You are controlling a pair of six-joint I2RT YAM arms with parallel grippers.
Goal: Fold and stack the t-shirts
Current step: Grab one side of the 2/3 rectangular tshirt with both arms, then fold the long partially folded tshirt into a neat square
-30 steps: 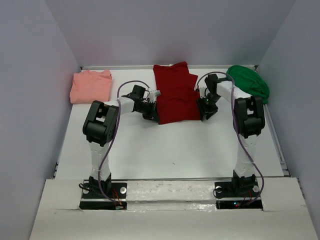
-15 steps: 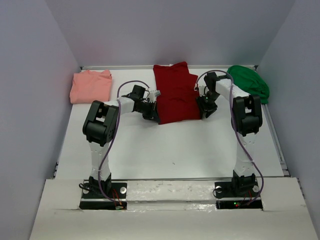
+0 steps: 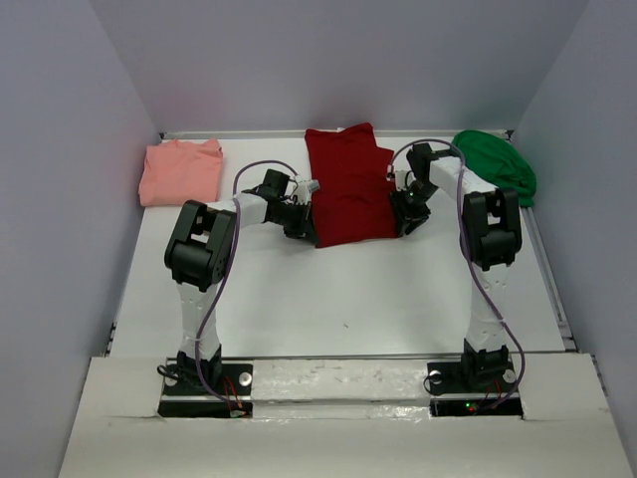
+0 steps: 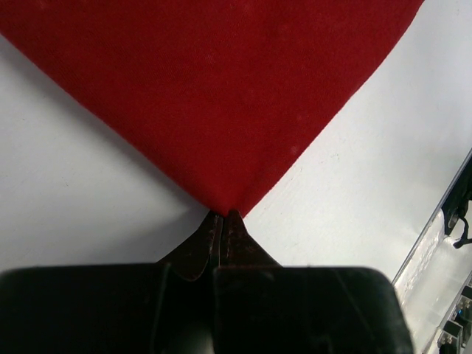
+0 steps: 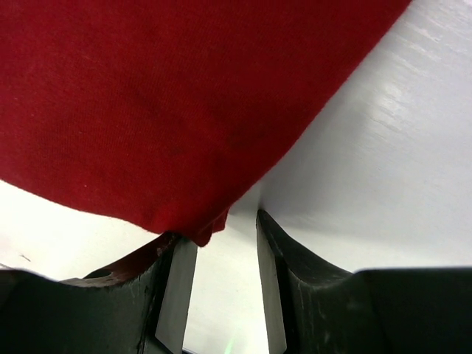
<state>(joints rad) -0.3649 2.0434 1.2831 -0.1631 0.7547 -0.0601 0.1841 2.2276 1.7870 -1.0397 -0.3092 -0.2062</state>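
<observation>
Three shirts show from above: a dark red soft cloth t-shirt (image 3: 346, 194) lies at the back middle of the white table (image 3: 338, 289), with a salmon-pink cloth t-shirt (image 3: 181, 171) far left and a bright green cloth t-shirt (image 3: 496, 162) far right. Left wrist view: the left gripper (image 4: 223, 221) is pinched tight on only the corner tip (a thin bite that could slip when lifted). Right wrist view: the right gripper (image 5: 225, 236) stands half apart, with the red corner against one finger, not clamped. Closing there could miss a layer and skew the fold.
</observation>
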